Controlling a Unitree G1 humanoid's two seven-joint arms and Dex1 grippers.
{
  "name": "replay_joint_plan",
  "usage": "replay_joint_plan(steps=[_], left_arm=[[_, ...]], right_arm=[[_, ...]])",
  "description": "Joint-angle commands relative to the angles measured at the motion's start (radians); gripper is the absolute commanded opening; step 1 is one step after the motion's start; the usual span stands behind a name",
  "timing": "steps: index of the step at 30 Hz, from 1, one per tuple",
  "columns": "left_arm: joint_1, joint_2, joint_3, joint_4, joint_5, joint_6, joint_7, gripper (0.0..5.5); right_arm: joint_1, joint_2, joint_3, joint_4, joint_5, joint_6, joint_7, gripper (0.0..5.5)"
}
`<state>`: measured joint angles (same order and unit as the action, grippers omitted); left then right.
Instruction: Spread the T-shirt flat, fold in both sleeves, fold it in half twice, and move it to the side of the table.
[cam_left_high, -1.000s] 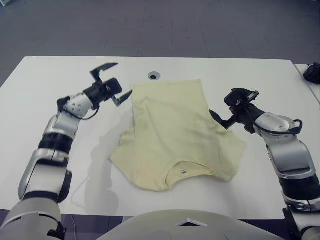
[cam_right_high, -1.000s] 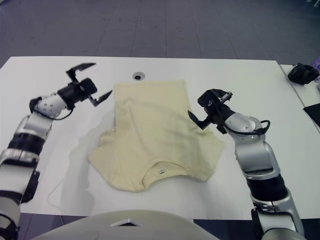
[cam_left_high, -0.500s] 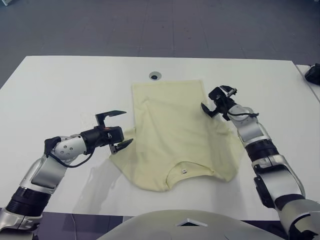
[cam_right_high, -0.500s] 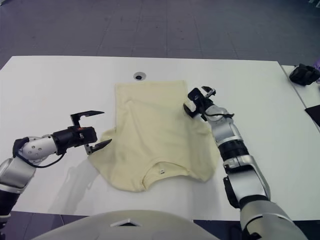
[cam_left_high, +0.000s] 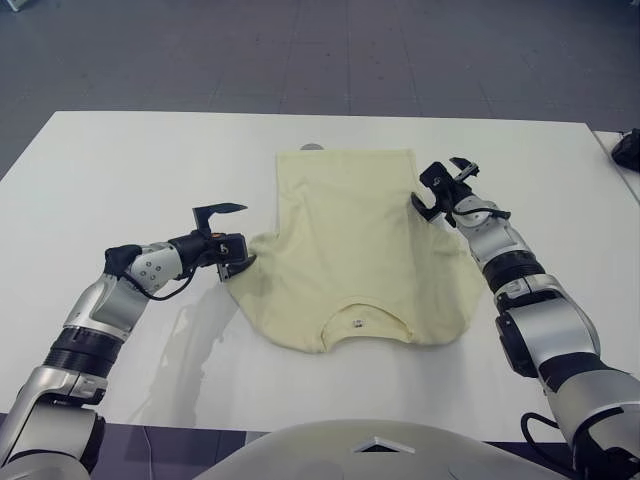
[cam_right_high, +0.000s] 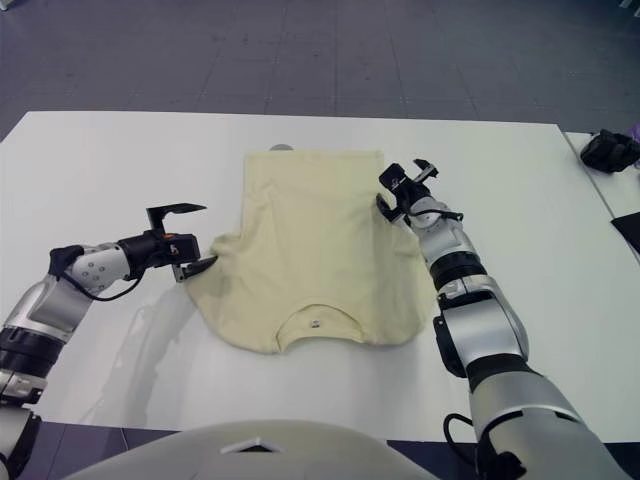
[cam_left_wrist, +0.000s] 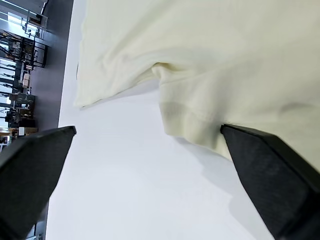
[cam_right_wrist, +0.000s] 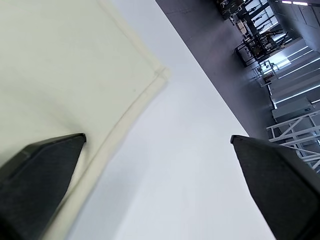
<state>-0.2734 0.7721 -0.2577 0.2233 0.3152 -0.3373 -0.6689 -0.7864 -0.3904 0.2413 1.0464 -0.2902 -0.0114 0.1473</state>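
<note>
White tabletop (cam_left_high: 100, 160) stretches before us, and the pale yellow T-shirt (cam_left_high: 345, 230) lies at its middle, collar toward us, hem at the far side. We judge the spreading step unfinished: the left sleeve (cam_left_high: 258, 268) sits bunched against the body. Our left gripper (cam_left_high: 238, 237) is released, fingers wide, the lower one touching that sleeve's cuff (cam_left_wrist: 185, 120). Our right gripper (cam_left_high: 443, 186) is likewise spread, holding nothing, at the shirt's far right edge. To do this well, we should pinch the cuff only and draw it outward low over the table, while the right side steadies the cloth. A small label (cam_left_high: 355, 322) sits inside the collar; its print is too small to read.
</note>
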Motion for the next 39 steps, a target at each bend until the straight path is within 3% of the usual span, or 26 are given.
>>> replay_joint_plan(steps=[1,4,8,12,14,18,21,31,39], left_arm=[[0.007,-0.011,0.016,0.009,-0.002,-0.039,0.027,5.40],[0.069,0.019,0.105,-0.081,-0.028,-0.045,0.081,5.40],[0.217,0.051,0.290,-0.296,-0.080,0.028,0.118,5.40],[0.462,-0.092,0.439,-0.641,-0.288,0.422,0.107,5.40],[0.595,-0.152,0.464,-0.756,-0.330,0.546,0.120,5.40],[0.762,-0.245,0.477,-0.877,-0.358,0.657,0.167,5.40],[0.809,-0.304,0.500,-0.897,-0.377,0.738,0.203,5.40],[0.703,-0.352,0.482,-0.823,-0.456,0.917,0.243,5.40],[0.625,-0.347,0.431,-0.706,-0.489,0.956,0.219,4.24]], right_arm=[[0.037,-0.016,-0.030,-0.022,0.008,-0.020,-0.018,5.38],[0.123,-0.040,-0.143,-0.291,0.112,-0.027,-0.003,5.38],[0.422,-0.032,-0.355,-0.950,0.298,0.204,0.012,5.38],[0.768,0.017,-0.514,-1.479,0.464,0.493,0.022,5.38],[0.885,0.030,-0.551,-1.612,0.511,0.574,0.023,5.38],[1.068,0.039,-0.601,-1.676,0.535,0.635,0.037,5.38],[1.144,0.033,-0.617,-1.712,0.560,0.684,0.051,4.96],[1.123,0.070,-0.594,-1.623,0.596,0.764,0.037,3.41],[1.078,0.155,-0.561,-1.491,0.587,0.731,-0.002,2.28]])
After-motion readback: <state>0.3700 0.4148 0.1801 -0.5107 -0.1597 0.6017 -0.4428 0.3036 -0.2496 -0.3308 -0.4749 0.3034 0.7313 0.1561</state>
